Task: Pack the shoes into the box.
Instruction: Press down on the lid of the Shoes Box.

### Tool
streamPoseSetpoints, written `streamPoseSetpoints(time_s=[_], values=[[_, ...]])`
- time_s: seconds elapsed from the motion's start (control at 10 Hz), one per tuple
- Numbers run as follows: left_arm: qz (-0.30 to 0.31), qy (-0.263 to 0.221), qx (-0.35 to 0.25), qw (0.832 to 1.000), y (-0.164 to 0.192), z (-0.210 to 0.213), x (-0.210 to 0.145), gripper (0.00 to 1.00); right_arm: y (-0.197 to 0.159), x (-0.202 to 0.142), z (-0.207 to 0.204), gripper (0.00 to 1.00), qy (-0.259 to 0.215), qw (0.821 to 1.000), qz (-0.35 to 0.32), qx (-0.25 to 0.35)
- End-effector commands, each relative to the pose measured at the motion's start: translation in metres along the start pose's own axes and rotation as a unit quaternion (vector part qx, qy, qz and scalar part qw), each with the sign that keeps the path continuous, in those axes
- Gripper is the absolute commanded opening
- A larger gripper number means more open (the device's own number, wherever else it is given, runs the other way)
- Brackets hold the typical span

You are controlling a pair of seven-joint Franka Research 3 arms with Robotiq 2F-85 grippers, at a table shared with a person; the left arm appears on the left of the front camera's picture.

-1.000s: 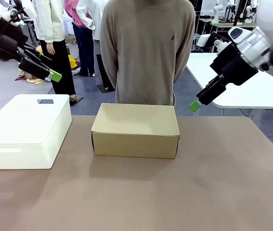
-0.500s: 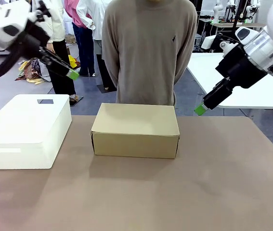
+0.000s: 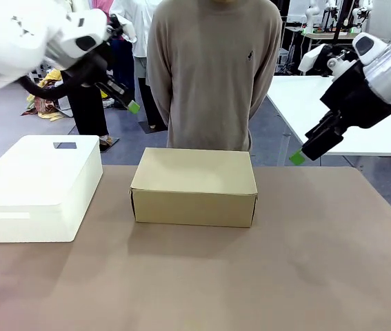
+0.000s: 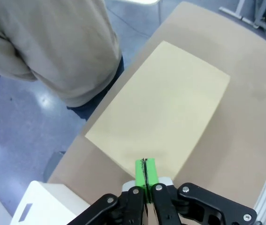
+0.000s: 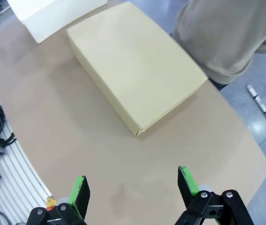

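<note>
The tan cardboard box sits closed at the middle of the table, just in front of the person; it also appears in the left wrist view and the right wrist view. My left gripper hangs high above the table, up and left of the box, its green pads pressed together with nothing between them. My right gripper hovers above the table's far right edge, right of the box, its fingers spread wide and empty. No shoes are in view on the table.
A white plastic lidded bin stands at the left of the table, close to the box. The person in a beige sweater stands at the far edge behind the box. Bare brown tabletop stretches in front of both.
My left gripper has swung right toward the box and shut its jaws. My right gripper has drifted slightly right, staying open.
</note>
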State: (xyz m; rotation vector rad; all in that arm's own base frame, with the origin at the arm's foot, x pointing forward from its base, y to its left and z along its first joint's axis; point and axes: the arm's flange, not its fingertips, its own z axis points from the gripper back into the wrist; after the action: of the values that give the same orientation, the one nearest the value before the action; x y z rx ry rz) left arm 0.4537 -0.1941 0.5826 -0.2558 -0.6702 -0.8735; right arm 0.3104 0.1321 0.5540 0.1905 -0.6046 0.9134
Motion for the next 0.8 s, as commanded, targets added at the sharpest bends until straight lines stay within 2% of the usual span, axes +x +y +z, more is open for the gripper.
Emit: streamPoseSetpoints(time_s=[0.0,0.3,0.4,0.6,0.7], values=[[0.029,0.021,-0.004,0.999,0.007,-0.02,0.017,0.0,0.008,-0.009,0.0,1.0,-0.017,0.999,-0.006,-0.041],[0.056,0.038,-0.013,0.998,0.012,-0.061,0.026,0.0,0.007,-0.012,0.0,1.0,-0.042,0.998,-0.018,-0.053],[0.054,0.039,-0.017,0.998,0.013,-0.065,0.027,0.0,-0.003,0.006,0.015,1.0,-0.025,0.999,-0.001,-0.042],[0.035,0.029,-0.045,0.998,0.013,-0.069,0.026,0.0,-0.003,0.006,0.015,1.0,-0.025,0.999,-0.001,-0.042],[0.045,0.042,-0.009,0.998,0.009,-0.074,0.024,0.0,-0.003,0.006,0.015,1.0,-0.025,0.999,-0.001,-0.042]])
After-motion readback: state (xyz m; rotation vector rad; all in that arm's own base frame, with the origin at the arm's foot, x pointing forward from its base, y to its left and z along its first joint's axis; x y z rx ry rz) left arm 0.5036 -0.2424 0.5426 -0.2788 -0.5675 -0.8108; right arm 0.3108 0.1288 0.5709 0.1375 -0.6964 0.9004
